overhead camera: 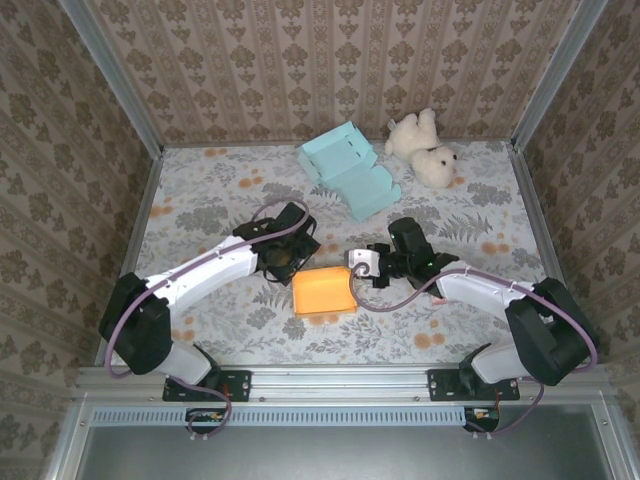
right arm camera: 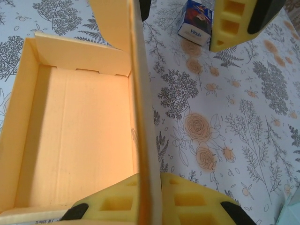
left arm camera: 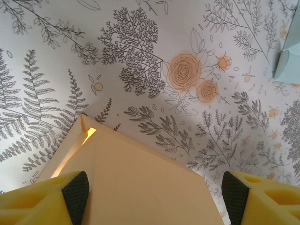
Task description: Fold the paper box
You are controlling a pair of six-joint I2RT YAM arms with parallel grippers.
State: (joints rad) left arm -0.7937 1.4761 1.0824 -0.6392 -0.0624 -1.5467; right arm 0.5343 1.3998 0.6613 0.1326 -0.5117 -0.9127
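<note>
The orange paper box (overhead camera: 323, 291) lies open-topped on the table between both arms. My right gripper (right arm camera: 152, 199) is shut on the box's upright right wall (right arm camera: 139, 117), one yellow finger (right arm camera: 112, 204) inside the box and the other outside. In the top view this gripper (overhead camera: 362, 270) sits at the box's right edge. My left gripper (left arm camera: 154, 197) stands open at the box's far left corner (overhead camera: 290, 262), its black pads (left arm camera: 75, 194) wide apart over an orange panel (left arm camera: 136, 183). One of its fingers (right arm camera: 232, 23) shows beyond the box.
A light blue folded box (overhead camera: 350, 172) and a white teddy bear (overhead camera: 425, 148) lie at the back of the flowered table (overhead camera: 200, 200). A small blue and white packet (right arm camera: 197, 21) sits by the left gripper's finger. Patterned walls close in three sides.
</note>
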